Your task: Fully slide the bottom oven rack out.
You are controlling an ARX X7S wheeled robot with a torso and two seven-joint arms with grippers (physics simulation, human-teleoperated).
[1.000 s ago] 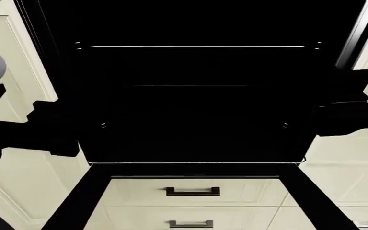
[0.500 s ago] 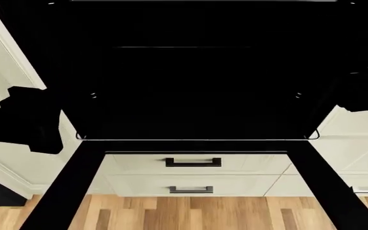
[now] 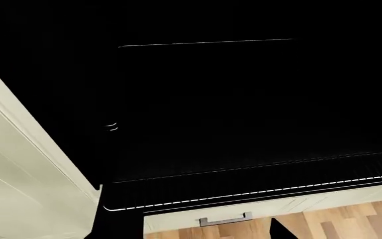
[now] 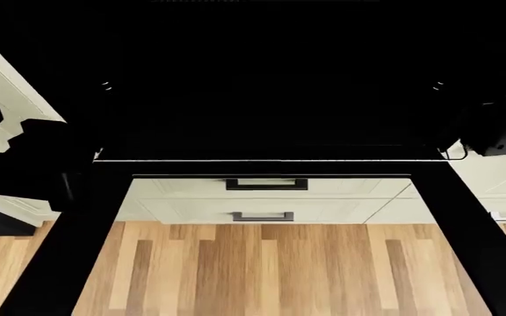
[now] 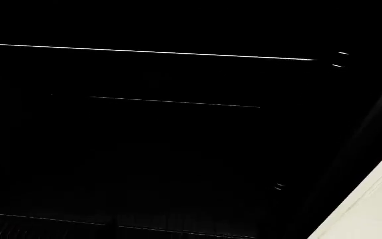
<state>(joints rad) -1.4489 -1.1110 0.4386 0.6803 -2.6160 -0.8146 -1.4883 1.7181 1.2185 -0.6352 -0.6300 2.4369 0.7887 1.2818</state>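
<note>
The oven [image 4: 262, 79] cavity renders pure black in all three views, swallowing detail; only thin rack wires [image 5: 144, 51] catch bright glints. Cream cabinet panels [image 3: 18, 169] and the wooden floor [image 4: 262, 270] are evenly, softly lit, sharp, without cast shadows, glare or blur.

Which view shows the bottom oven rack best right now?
Left wrist view: the bottom oven rack shows its front wire and rows of bar ends. Head view gives only its thin bright front edge; right wrist view only faint bars at the frame edge.

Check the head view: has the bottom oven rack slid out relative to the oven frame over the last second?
No. The bottom oven rack sits higher in the picture, but so do the drawer handles: the camera tilted down. Its front edge keeps about the same gap above the top drawer.
</note>
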